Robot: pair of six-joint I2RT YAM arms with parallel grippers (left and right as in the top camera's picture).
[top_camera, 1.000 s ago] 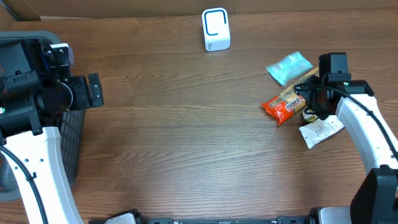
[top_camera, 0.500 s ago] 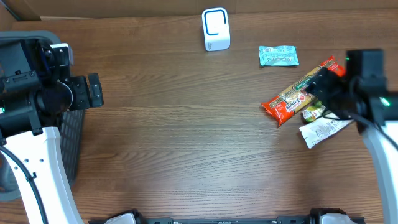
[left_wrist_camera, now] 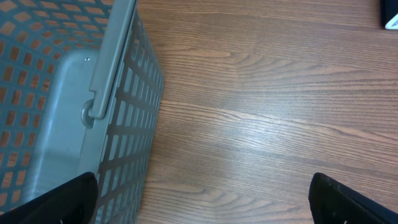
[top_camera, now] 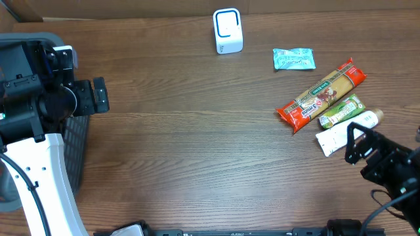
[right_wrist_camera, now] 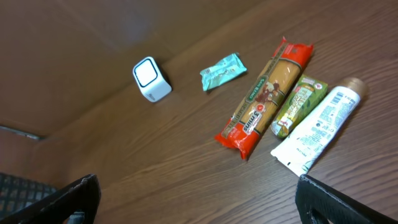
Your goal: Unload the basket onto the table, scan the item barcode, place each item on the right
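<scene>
Four packaged items lying on the right side of the tabletop (top_camera: 197,144), none being grasped: teal packet (top_camera: 293,58) (right_wrist_camera: 222,71) sitting farthest back, apart from the other three; red pasta packet (top_camera: 320,96) (right_wrist_camera: 264,98) lying slantwise; green sachet (top_camera: 340,111) (right_wrist_camera: 298,104) lying just beside it along its near side, running the same way; white tube (top_camera: 338,136) (right_wrist_camera: 317,129) lying just beside the sachet, capped end pointing toward the right edge. White scanner (top_camera: 228,31) (right_wrist_camera: 152,79) standing upright at back centre, well apart from the items. Right gripper (top_camera: 354,144) (right_wrist_camera: 199,202) hanging over the near end of the tube in the overhead view, jaws spreading wide and gripping nothing. Left gripper (top_camera: 98,95) (left_wrist_camera: 205,199) hanging at the far left just beside the grey mesh basket (top_camera: 75,151) (left_wrist_camera: 124,124), jaws likewise spreading wide, with the basket's side and bare wood showing between them.
</scene>
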